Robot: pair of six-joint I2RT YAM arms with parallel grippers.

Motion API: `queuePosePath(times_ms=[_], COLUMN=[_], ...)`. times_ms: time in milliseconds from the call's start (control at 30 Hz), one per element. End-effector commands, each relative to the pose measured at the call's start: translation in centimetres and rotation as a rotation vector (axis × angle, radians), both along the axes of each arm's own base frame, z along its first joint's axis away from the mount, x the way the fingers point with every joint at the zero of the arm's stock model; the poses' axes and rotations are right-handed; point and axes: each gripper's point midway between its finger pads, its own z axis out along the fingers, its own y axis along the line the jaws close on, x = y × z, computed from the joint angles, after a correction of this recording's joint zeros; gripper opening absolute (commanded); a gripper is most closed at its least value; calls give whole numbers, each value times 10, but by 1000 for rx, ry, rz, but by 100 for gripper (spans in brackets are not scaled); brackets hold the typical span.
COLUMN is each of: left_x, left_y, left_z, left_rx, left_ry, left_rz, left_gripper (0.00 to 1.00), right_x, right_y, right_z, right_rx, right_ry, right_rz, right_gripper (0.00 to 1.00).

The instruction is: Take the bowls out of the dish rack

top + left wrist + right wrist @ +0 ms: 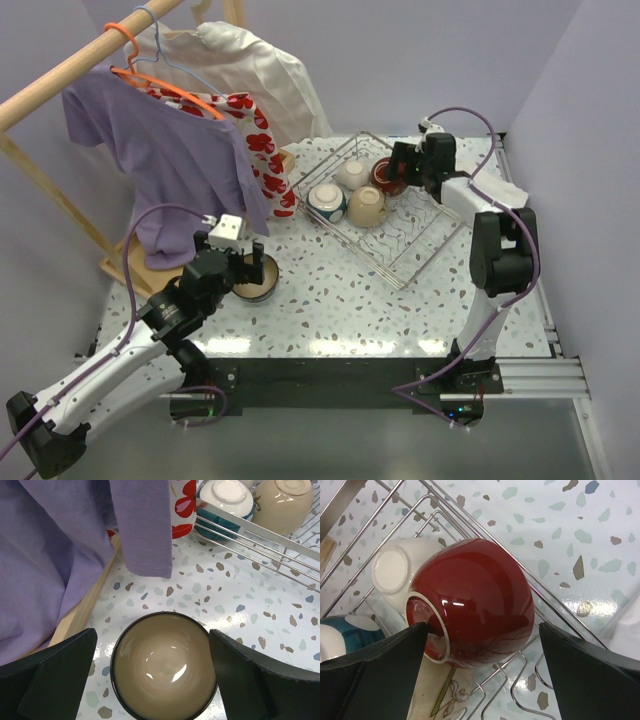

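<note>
The silver wire dish rack [425, 235] stands at the back right. In it lie a white bowl [352, 173], a dark red bowl [385, 178], a teal-banded bowl [326, 202] and a cream bowl [367, 207]. My right gripper [396, 168] is open, its jaws either side of the dark red bowl [475, 597], which lies on its side; the left finger [385, 670] is at its foot ring. A dark-rimmed bowl with a beige inside [164, 666] stands upright on the table. My left gripper [152, 675] is open, held above it without touching.
A wooden clothes rail [75, 65] with a purple shirt [165, 150] and a red-flowered garment [262, 140] hangs over the table's left. The shirt's hem [145, 530] and the rail's wooden base [85, 610] lie just beyond the left gripper.
</note>
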Motion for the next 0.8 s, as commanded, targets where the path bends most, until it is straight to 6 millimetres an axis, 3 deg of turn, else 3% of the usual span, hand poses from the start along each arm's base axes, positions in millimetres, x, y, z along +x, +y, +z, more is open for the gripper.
queuePosePath(times_ms=[0,467,767], left_x=[6,5,5], left_y=[-3,-6,-8], left_z=[14,14,14], left_rx=[-31,-33,-34], left_ry=[-49,-46,-44], left_rz=[-4,-20,-32], left_gripper=[99,99,99], right_x=[7,9,8], right_y=[4,1,21], right_z=[-8,-19,-19], right_rx=[6,13,85], right_ry=[-34,-4,2], right_rz=[27,-6,75], right_gripper=[99,99,99])
